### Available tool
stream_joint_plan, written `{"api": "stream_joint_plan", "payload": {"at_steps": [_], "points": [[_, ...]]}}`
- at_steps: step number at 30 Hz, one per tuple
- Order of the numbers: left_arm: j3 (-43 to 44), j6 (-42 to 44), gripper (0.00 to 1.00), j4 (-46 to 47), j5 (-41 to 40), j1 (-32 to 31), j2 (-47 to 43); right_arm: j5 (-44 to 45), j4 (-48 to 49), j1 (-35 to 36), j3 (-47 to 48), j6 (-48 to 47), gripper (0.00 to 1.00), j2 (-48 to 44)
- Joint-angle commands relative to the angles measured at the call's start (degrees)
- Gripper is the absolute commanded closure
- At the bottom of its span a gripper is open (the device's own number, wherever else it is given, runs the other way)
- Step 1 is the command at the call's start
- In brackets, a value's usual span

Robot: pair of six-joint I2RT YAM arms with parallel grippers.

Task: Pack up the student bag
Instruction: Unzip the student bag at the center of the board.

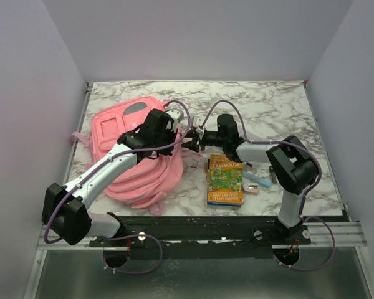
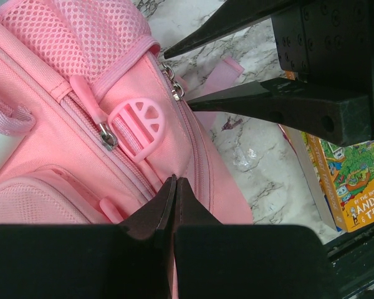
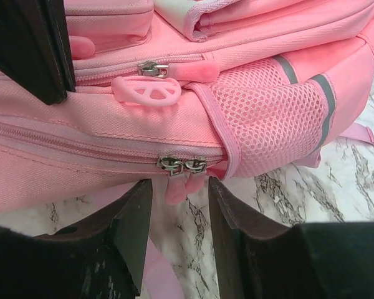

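Observation:
The student bag (image 1: 137, 165), a large pink backpack, lies at the table's left-centre. My left gripper (image 1: 172, 132) is at its right edge. In the left wrist view it (image 2: 174, 180) is shut, its tips pinching the bag's fabric (image 2: 81, 75) beside a zipper seam. My right gripper (image 1: 196, 136) faces the bag's side. In the right wrist view it (image 3: 179, 187) is open, with two metal zipper sliders (image 3: 182, 164) and their pink pull tabs just between its tips, not gripped. The zippers look closed.
A stack of colourful books (image 1: 225, 179) lies right of the bag, also in the left wrist view (image 2: 355, 180). A small blue and pink item (image 1: 258, 180) lies beside the books. The right gripper's fingers (image 2: 280, 103) hang close beside the left one's.

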Motion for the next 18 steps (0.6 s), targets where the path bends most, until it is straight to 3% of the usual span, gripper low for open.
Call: {"api": "stream_joint_plan", "payload": {"at_steps": [1, 4, 8, 11, 18], "points": [[0.47, 0.96, 1.00, 3.23, 1.43, 0.14, -1.34, -1.92, 3.81, -0.40, 0.95, 1.27, 0.56, 1.83], [0.47, 0.93, 1.00, 3.18, 1.18, 0.14, -1.34, -1.83, 4.97, -0.34, 0.54, 2.64, 0.62, 1.92], [0.48, 0.45, 1.00, 3.18, -0.43, 0.14, -1.27, 2.84, 8.72, -0.33, -1.88, 6.46, 0.79, 0.58], [0.44, 0.01, 1.00, 3.09, -2.46, 0.14, -1.19, 6.70, 2.95, -0.36, -1.79, 6.49, 0.99, -1.96], [0.97, -1.71, 1.00, 2.98, -6.81, 0.33, -0.33, 10.88, -9.28, -0.16, -1.57, 7.91, 0.99, -7.92]]}}
